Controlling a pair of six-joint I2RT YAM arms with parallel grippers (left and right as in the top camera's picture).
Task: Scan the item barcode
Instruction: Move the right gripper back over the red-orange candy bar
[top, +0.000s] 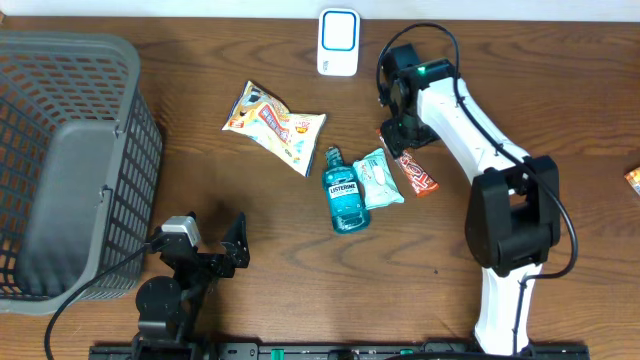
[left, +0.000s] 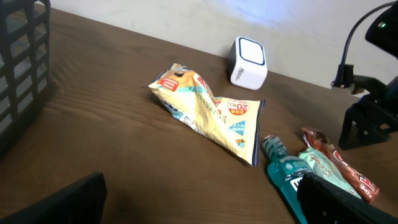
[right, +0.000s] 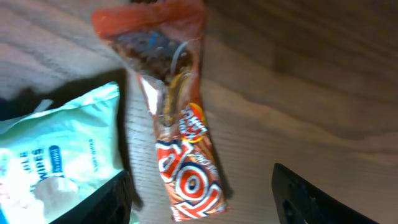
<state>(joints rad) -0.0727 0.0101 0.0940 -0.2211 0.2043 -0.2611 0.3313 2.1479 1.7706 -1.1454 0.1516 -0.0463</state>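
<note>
The overhead camera looks straight down on the table (top: 300, 260); the orange snack bar (top: 418, 172) shows in all three views, distant from the low left wrist, close beneath the right.

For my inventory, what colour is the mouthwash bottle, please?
The plastic mouthwash bottle is teal-blue; overhead view.

Orange-red snack wrapper (right: 186, 168), teal bottle (top: 345, 200)

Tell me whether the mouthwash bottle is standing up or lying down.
Lying down. The mouthwash bottle rests flat on the table, label facing up, cap pointing away from the robot.
</note>
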